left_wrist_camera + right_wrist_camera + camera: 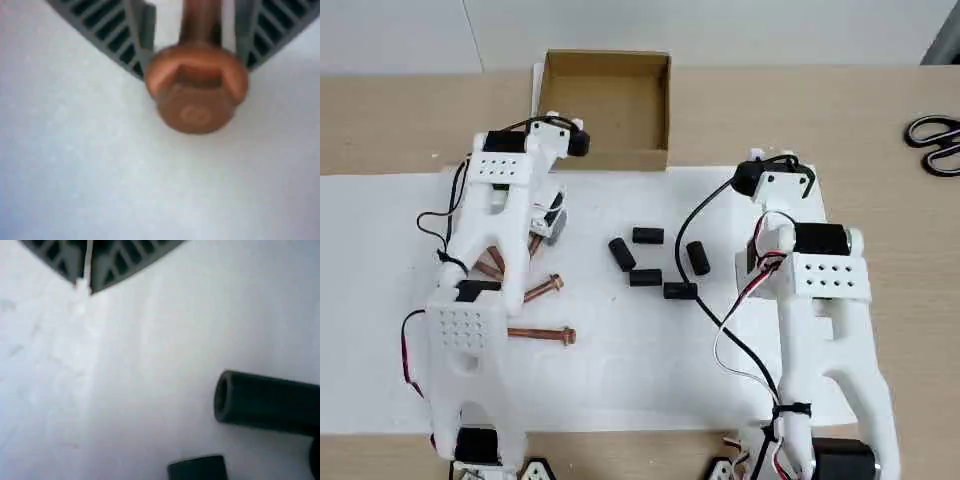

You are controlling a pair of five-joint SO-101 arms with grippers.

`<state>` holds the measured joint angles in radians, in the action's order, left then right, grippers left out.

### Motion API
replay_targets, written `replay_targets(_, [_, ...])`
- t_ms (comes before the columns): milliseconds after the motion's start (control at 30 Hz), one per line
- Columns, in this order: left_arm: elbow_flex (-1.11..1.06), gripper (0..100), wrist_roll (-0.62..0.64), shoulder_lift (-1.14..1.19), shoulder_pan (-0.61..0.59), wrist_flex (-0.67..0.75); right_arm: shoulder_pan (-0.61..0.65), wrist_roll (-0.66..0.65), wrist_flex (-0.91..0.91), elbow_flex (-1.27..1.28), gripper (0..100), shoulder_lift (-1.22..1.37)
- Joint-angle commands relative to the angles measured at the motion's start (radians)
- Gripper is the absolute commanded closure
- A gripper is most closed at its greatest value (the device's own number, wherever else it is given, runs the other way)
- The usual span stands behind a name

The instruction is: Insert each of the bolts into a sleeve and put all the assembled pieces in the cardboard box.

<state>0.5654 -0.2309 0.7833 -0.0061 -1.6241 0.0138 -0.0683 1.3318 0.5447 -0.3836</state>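
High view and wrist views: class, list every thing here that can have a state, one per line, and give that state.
Cardboard box: open, nothing inside.
Left gripper: open around a bolt.
Bolt between the left fingers: not clamped.
Loose bolts: lying on the white sheet, without sleeves.
Sleeves: five, lying loose, no bolt in any.
Right gripper: shut, holding nothing.
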Motion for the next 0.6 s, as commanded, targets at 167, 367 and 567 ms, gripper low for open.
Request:
replay_targets(167, [0.03,95,-0.017,0.063,0.009,-0.021,-0.01,-0.011,0.008,-0.041,99.5,-0.004])
replay_targets(367, [0.031,100,-0.017,0.063,0.009,-0.021,-0.01,-0.011,0.008,-0.041,99.5,-0.004])
replay_targets(567, [0.093,99,-0.017,0.061,0.015,-0.077,-0.01,-0.011,0.008,-0.041,99.5,-0.004])
